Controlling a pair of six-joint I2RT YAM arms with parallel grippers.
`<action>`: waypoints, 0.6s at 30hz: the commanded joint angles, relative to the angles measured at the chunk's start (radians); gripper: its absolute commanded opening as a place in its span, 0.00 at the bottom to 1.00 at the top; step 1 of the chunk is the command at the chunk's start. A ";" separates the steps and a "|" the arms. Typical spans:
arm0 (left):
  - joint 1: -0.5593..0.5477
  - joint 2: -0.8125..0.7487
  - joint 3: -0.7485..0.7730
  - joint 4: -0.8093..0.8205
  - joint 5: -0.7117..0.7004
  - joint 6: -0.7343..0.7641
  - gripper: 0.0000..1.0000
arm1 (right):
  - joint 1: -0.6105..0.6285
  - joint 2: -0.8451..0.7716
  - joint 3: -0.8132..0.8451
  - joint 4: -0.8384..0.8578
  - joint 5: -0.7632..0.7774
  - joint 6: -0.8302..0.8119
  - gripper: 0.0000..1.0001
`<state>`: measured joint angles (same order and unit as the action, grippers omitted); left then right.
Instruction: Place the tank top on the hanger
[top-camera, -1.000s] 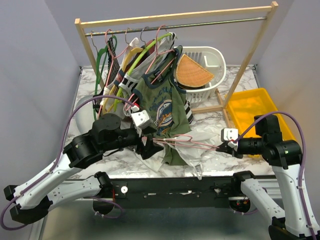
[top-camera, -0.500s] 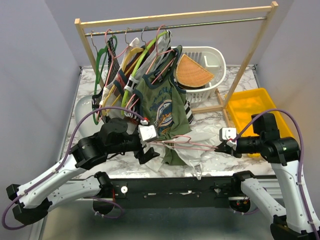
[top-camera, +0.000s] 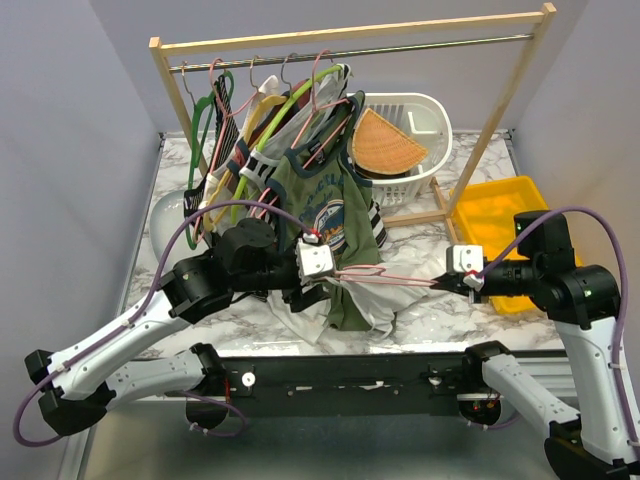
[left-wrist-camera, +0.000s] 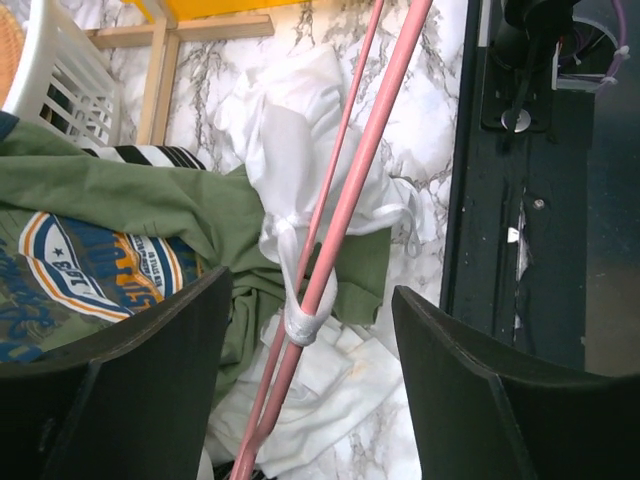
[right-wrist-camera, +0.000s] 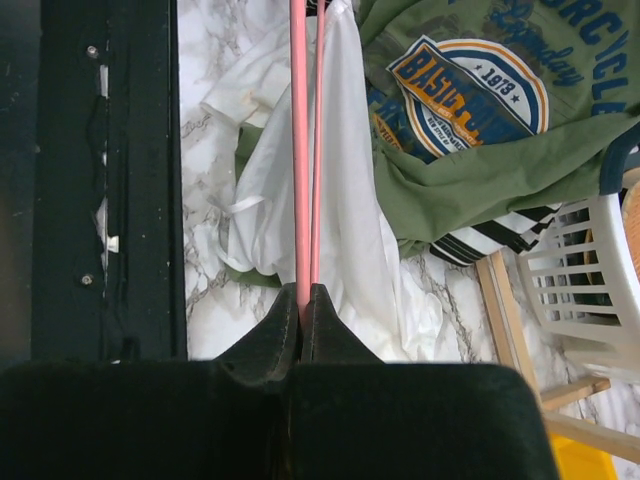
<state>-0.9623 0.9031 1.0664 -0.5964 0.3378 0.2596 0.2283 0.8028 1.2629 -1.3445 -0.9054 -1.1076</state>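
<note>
The pink wire hanger (top-camera: 400, 280) is held level above the table between my two grippers. My right gripper (top-camera: 447, 284) is shut on one end of it, seen in the right wrist view (right-wrist-camera: 305, 295). The white tank top (top-camera: 375, 312) hangs crumpled under the hanger. One narrow strap (left-wrist-camera: 303, 322) is looped round the hanger's pink wire (left-wrist-camera: 345, 200). My left gripper (left-wrist-camera: 310, 390) is open, its jaws wide apart on either side of the wire and strap, touching neither. In the top view it sits at the hanger's left end (top-camera: 308, 297). The white top also shows in the right wrist view (right-wrist-camera: 345, 220).
The olive-green printed top (top-camera: 330, 215) hangs low just behind and partly under the white top. The wooden rack (top-camera: 350, 38) carries several hangers and clothes at the left. A white basket (top-camera: 425, 150) and a yellow bin (top-camera: 500, 215) stand at the back right.
My left arm has dipped slightly and turned its gripper, still at the hanger's left end. My right gripper has shifted slightly right and up with the hanger.
</note>
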 joint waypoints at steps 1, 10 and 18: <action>-0.003 0.008 0.030 0.076 0.018 0.009 0.72 | 0.006 0.007 0.006 -0.183 -0.047 0.006 0.00; -0.003 0.031 0.041 0.093 0.081 -0.020 0.35 | 0.006 0.012 0.032 -0.182 -0.044 0.035 0.00; -0.003 -0.027 -0.058 0.182 0.049 -0.183 0.00 | 0.008 0.061 0.032 -0.176 -0.053 0.061 0.01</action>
<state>-0.9707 0.9138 1.0637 -0.5152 0.4145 0.2146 0.2276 0.8391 1.2747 -1.3434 -0.9035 -1.0687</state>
